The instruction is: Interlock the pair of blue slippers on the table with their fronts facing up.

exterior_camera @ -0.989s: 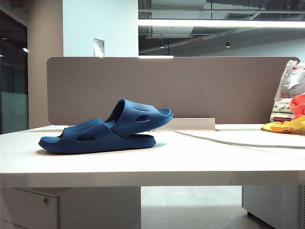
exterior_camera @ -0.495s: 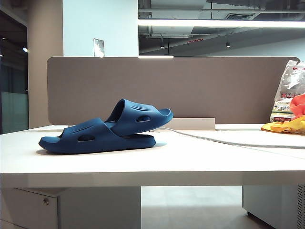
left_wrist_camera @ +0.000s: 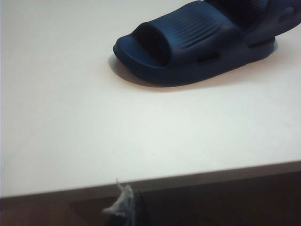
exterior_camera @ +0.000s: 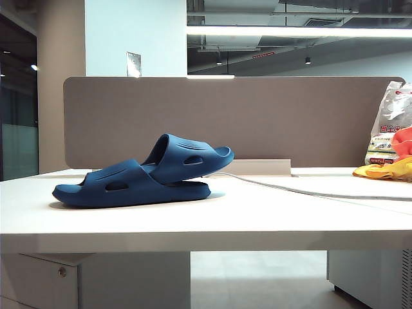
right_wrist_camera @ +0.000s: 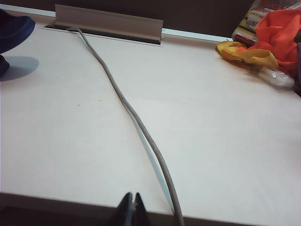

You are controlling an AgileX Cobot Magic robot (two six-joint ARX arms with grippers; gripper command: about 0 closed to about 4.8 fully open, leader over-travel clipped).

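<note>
While both grippers, left and right, sit closed off the white table's near edge, the navy ribbed foam slippers lie interlocked left.

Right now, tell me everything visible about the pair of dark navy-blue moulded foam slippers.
The pair of dark navy-blue moulded foam slippers sits interlocked on the wide white table: one lies flat, sole down, and the other's heel is tucked under its ribbed strap, with its front raised. Both are open-toed with oval side vents. Neither the left gripper nor the right gripper touches them.
</note>
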